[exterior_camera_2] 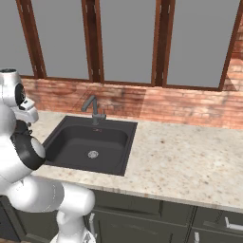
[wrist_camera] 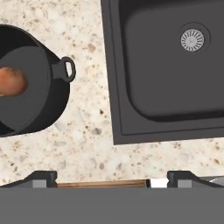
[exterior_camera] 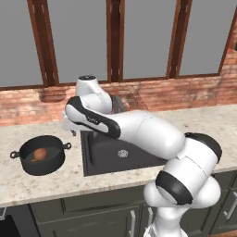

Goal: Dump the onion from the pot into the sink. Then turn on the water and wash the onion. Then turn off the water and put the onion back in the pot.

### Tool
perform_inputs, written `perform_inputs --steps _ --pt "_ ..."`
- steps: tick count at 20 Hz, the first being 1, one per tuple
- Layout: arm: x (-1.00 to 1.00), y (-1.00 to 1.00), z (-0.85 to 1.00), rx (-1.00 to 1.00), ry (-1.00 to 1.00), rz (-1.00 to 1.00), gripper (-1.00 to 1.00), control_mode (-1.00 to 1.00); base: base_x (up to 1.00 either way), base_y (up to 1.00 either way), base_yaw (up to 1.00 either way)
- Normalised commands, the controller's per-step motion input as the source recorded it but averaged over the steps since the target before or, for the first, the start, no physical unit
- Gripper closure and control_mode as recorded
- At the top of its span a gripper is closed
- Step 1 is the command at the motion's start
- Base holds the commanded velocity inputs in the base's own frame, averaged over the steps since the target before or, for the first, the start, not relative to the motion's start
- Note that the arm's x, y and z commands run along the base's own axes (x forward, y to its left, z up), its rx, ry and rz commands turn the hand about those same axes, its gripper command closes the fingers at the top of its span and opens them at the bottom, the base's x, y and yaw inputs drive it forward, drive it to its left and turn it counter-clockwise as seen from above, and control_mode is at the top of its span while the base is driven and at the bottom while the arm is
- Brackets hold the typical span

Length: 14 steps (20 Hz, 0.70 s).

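Your claw (wrist_camera: pixel 112 177) was spread wide, holding nothing. Onion (exterior_camera: pixel 40 154) sat in the pot (exterior_camera: pixel 52 162) beside the sink (exterior_camera: pixel 99 159), so everything was left.

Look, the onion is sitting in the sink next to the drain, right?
Not quite. The onion is sitting inside the pot on the counter, left of the sink. The left base view shows it there; the basin around the drain holds nothing.

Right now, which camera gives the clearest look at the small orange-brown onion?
The left base view: the small orange-brown onion lies whole inside the round black pot. The hand view cuts it at the picture's edge.
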Motion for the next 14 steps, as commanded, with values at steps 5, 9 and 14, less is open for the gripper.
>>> perform_inputs --steps 5,9,14 --pt "0.22 0.01 -0.33 0.05 0.1 0.0 -1.0 -1.0 0.0 0.0 0.0" --pt "0.22 0.06 -0.34 0.04 0.08 0.0 -1.0 -1.0 0.0 0.0 0.0" --pt "0.2 0.14 -0.27 0.01 0.03 0.0 -1.0 -1.0 0.0 0.0 0.0"
